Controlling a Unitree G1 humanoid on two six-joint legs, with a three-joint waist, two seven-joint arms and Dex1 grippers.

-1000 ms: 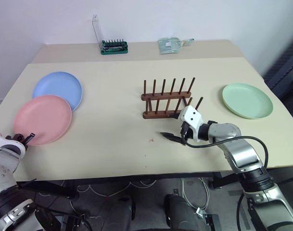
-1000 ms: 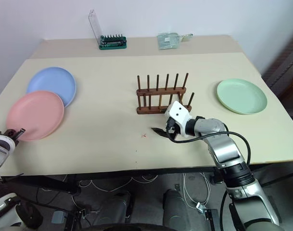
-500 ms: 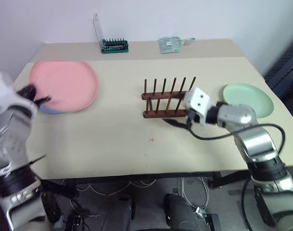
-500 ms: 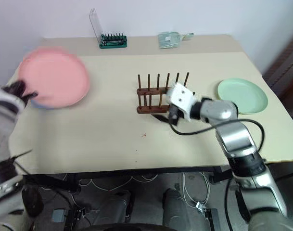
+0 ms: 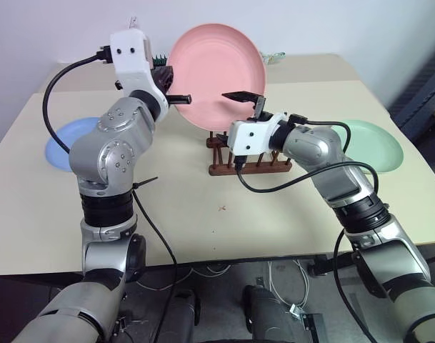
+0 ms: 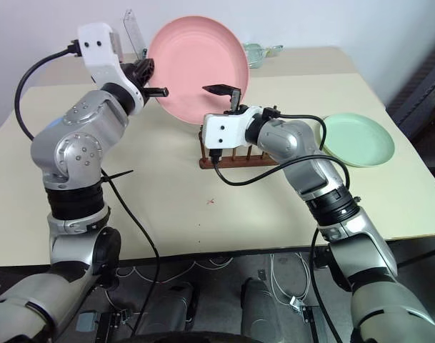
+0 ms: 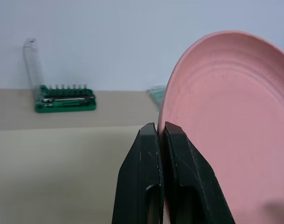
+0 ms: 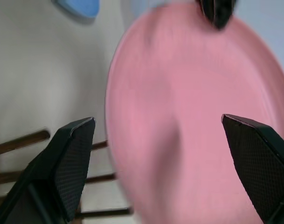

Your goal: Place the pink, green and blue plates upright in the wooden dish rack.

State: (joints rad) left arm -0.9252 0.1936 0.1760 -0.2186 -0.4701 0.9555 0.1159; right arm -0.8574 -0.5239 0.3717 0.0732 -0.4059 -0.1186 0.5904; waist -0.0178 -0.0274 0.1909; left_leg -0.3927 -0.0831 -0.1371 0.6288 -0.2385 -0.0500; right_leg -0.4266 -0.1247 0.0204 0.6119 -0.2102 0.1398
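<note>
My left gripper (image 5: 176,98) is clamped shut on the rim of the pink plate (image 5: 216,76), pinching its left edge between both black fingers (image 7: 146,186). The plate hangs in the air, standing nearly on edge with its hollow face turned toward me, above the far side of the wooden dish rack (image 5: 247,158) — not touching the pegs as far as I can tell.

My right gripper (image 5: 247,120) is spread wide, though not fully, and holds nothing. It sits just in front of the plate's lower right part, over the rack; one finger (image 5: 242,95) stands against the pink face, the other is low, down by the pegs. From my right wrist the plate fills the gap between the two fingers (image 8: 72,158), though I cannot tell whether either one touches it.

The rack stands empty near the middle of the bench (image 5: 203,229). The blue plate (image 5: 63,141) lies flat on the left side, partly hidden behind my left arm. The green plate (image 5: 378,146) lies flat on the right side, well apart from the rack.

At the far edge of the bench there is a green bit holder with a clear lid (image 7: 65,100) — and, further right, a clear packet (image 6: 260,51) peeking out beside the pink plate.
</note>
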